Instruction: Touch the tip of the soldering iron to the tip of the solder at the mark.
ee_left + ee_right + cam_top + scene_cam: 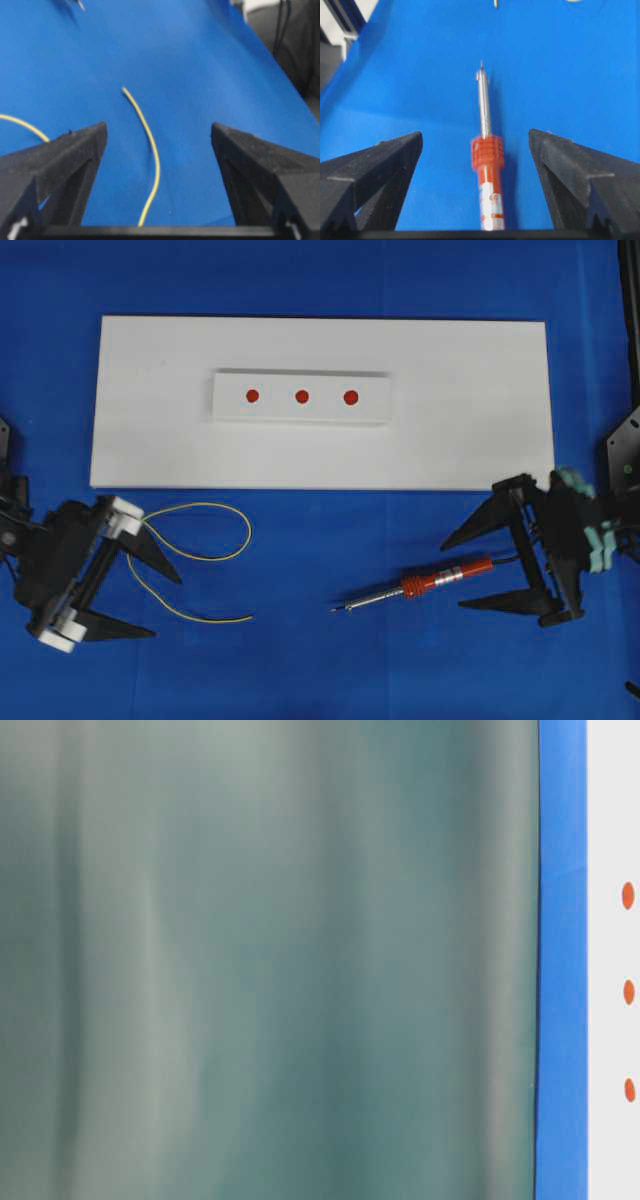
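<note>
While nothing has yet been picked up, the left gripper [138,598] stands spread wide at the overhead view's 8 o'clock, straddling the looped yellow solder [205,550] on the blue cloth [320,660]. The wire is thin and springy; jaws closing off-centre could miss it or flick its free end aside. At 12 o'clock a white board [150,440] carries a raised strip [230,410] with three red marks [301,396], well apart from both tools. At 4 o'clock the soldering iron [420,585] lies flat, tip pointing toward 8 o'clock, its orange handle between the right gripper's [475,570] splayed, empty jaws. A grip far back may let the round handle roll, or the cord drag the tip off target. Nothing blocks either path.
</note>
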